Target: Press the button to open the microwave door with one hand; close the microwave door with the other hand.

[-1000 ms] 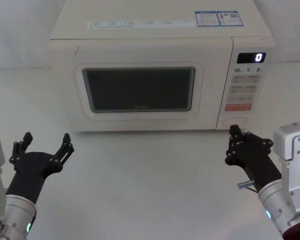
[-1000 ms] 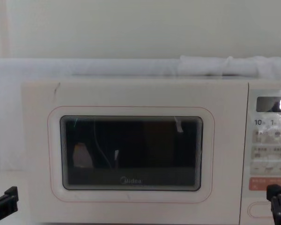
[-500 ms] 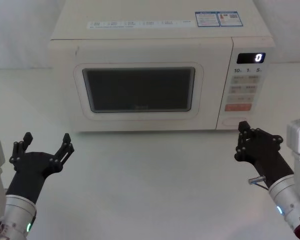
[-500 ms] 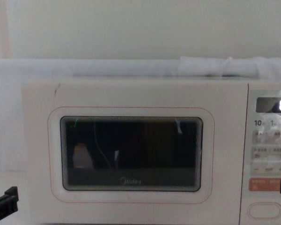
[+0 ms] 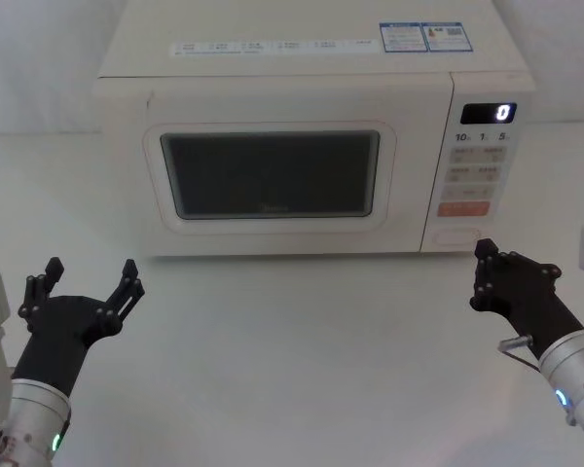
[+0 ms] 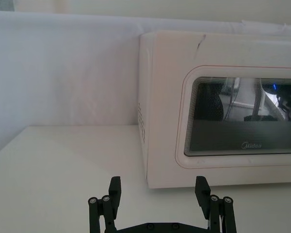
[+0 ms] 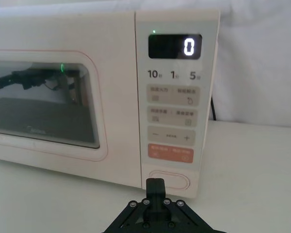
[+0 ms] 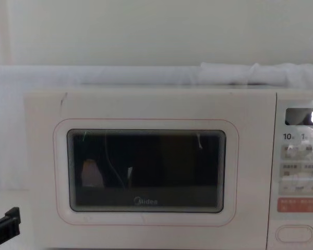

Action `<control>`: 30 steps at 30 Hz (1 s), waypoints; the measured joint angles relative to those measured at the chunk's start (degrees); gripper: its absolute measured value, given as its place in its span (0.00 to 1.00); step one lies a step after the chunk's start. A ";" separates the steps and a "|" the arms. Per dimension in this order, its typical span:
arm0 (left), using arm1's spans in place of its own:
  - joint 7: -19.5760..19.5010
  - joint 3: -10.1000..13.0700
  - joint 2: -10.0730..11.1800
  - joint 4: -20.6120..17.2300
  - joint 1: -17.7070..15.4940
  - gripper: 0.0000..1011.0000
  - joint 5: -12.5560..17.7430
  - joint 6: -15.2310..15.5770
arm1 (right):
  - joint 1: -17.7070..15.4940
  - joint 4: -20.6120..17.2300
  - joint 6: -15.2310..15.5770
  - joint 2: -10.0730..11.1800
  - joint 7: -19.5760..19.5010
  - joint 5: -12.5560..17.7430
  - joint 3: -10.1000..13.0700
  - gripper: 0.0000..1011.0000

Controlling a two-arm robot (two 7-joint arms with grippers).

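Button (image 7: 168, 181) directly ahead of closed, empty right hand (image 7: 155, 187); left hand (image 5: 86, 284) open, empty, farther.

Cream-white microwave door (image 5: 271, 175) with dark, nearly black window and thin orange outline around it. Grey "Midea" logo low on the window. Right of the door, cream button (image 7: 169, 181) with thin outline, unmarked. Just above it, orange-red key (image 7: 170, 154). Higher on the panel, black display (image 7: 175, 46) with white "0". Black left gripper (image 5: 88, 280) and black right gripper (image 5: 481, 274). White table (image 5: 292, 350).
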 joint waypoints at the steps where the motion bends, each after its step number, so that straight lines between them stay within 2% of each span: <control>1: 0.00 0.00 0.00 0.00 0.00 0.99 0.00 0.00 | 0.40 0.45 0.44 -0.09 0.08 0.16 0.06 0.00; 9: 0.00 0.00 0.00 0.00 0.00 0.99 0.00 0.00 | 2.97 3.77 1.95 -0.60 0.31 0.80 0.24 0.00; 19: 0.00 0.00 0.00 0.00 0.00 0.99 0.00 0.00 | 6.83 9.51 1.68 -1.39 0.44 1.07 0.05 0.00; 30: 0.00 0.00 0.00 0.00 0.00 0.99 0.00 0.00 | 10.11 13.78 1.32 -1.63 0.93 1.06 -0.38 0.00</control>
